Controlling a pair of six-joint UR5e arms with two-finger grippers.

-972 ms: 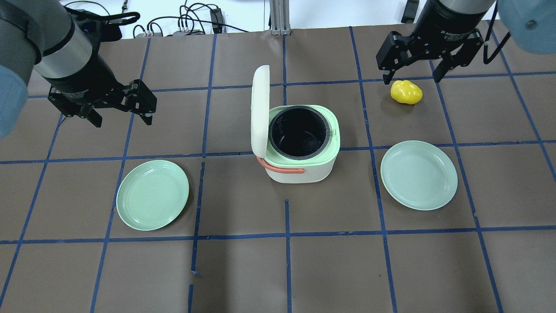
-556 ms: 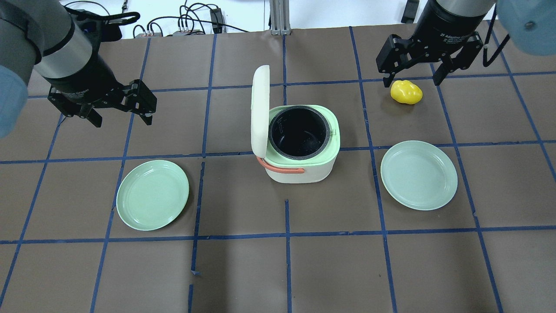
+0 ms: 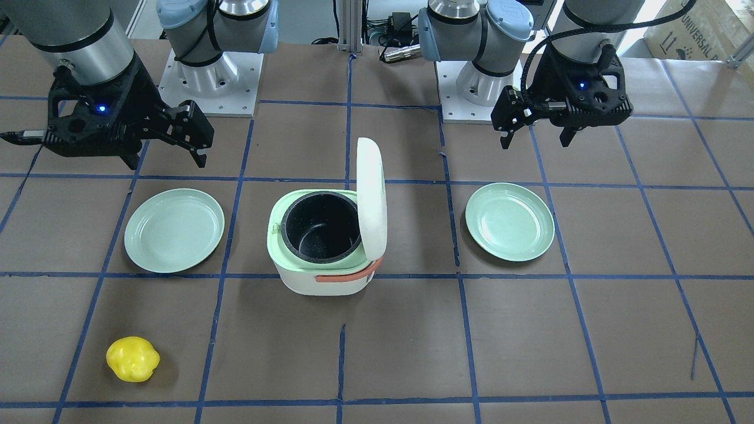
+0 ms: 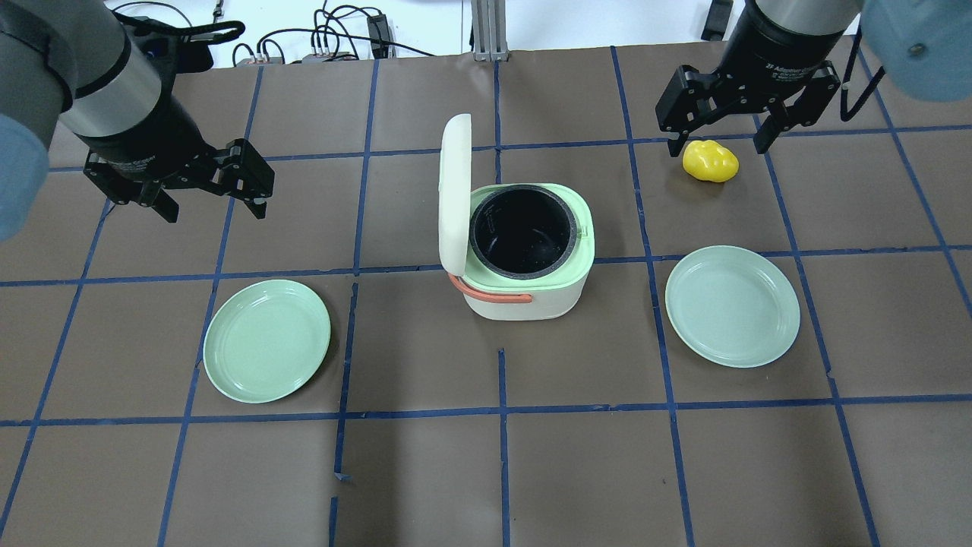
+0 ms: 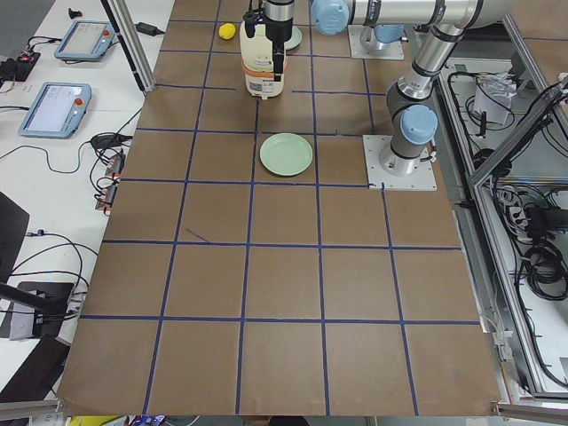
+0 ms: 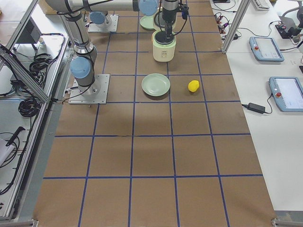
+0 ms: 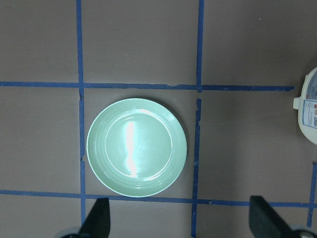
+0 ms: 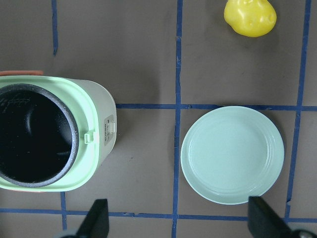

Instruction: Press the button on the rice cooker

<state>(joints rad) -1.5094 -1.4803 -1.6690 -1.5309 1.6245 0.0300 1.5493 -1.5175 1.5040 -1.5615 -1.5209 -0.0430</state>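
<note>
Cooker lid up, both arms high and clear of it.
The cooker (image 4: pixel 531 300) sits mid-table with its lid (image 4: pixel 453 190) standing open. The left gripper (image 3: pixel 537 141) and right gripper (image 3: pixel 165 160) hang high to either side, jaws spread wide, holding nothing. No button shows plainly; a small tab (image 8: pixel 89 137) sits on the rim facing the table's right edge. The press looks done; if not, a fingertip must drop squarely onto that tab.
</note>
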